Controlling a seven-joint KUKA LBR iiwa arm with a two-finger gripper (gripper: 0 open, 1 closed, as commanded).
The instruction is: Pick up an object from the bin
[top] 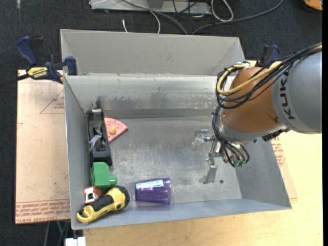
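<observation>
Nothing is picked yet: my hand (209, 163) hangs low over bare floor in the right half of the grey metal bin (154, 81), and I cannot tell whether it is open or closed. The nearest candidate is the purple plastic cup (152, 192) lying on its side by the front wall. The green plastic block (102, 174) and yellow-and-black handled tool (102, 205) sit further left, so by my reckoning approach, grasp and lift all remain

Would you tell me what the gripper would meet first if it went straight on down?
Most likely the bare bin floor; nothing seems to lie under the gripper. The purple cup lies well aside, though depth is hard to judge.
</observation>
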